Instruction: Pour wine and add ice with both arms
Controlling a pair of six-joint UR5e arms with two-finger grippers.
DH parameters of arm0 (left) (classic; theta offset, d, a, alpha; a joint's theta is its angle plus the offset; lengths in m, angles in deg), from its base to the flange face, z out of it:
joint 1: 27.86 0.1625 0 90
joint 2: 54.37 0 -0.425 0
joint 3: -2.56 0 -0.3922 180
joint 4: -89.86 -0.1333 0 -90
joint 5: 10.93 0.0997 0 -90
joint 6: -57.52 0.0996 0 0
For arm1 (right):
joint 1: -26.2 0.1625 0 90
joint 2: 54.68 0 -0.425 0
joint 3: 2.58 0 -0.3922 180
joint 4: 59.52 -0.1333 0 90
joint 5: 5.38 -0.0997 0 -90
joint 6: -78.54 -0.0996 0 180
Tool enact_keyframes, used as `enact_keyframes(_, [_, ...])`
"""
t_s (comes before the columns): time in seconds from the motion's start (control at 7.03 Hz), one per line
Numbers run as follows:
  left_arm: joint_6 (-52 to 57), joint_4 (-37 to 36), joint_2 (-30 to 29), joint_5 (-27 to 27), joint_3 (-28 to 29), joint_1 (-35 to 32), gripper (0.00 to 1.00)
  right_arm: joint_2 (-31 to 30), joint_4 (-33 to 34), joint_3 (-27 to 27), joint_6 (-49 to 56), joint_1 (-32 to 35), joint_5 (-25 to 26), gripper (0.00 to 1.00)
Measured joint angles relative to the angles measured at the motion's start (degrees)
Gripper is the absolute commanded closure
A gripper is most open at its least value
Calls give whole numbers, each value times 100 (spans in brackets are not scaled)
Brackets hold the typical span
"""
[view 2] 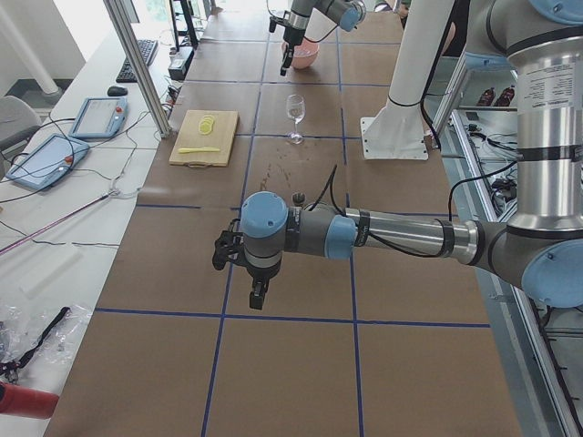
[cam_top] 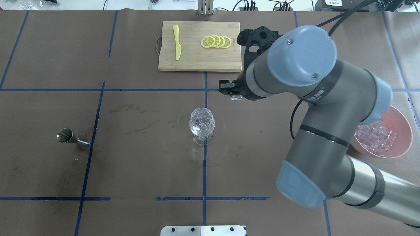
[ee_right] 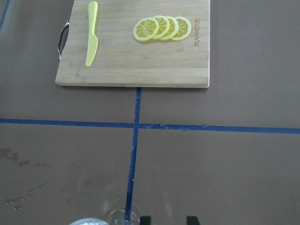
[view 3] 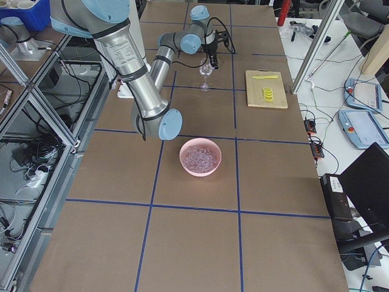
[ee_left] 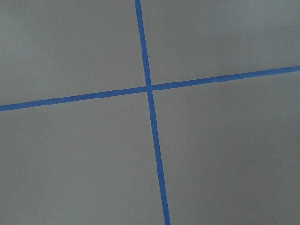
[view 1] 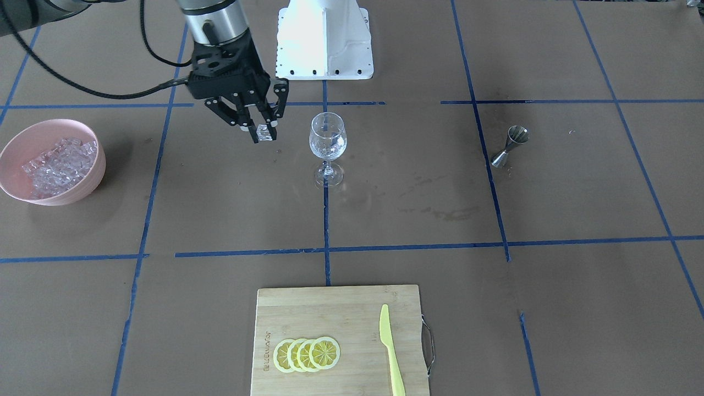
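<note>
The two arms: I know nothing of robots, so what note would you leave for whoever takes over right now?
Right gripper: shut on one ice cube, held in the air beside the wine glass, not over it.
Left gripper: hangs over bare table, far from everything; open or shut, cannot tell.
More ice lies in the pink bowl; the metal jigger stands apart.
Done: the glass holds something clear.
Left: drop this cube into the glass; whether wine was poured, I cannot tell.
</note>
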Motion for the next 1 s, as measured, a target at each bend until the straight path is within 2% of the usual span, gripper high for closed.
enact_keyframes(0.14, [0, 0, -2, 0, 5, 0, 0, 290, 159, -176, -201, -272, 290, 100])
enact_keyframes(0.57, [0, 0, -4, 0, 17, 0, 0, 585, 251, -442, -457, -696, 684, 79])
enact_keyframes(0.71, [0, 0, -4, 0, 19, 0, 0, 602, 253, -463, -495, -781, 744, 62])
enact_keyframes(0.85, [0, 0, -4, 0, 21, 0, 0, 605, 254, -473, -510, -842, 779, 16])
enact_keyframes(1.0, [0, 0, -4, 0, 22, 0, 0, 606, 252, -478, -512, -875, 792, 0])
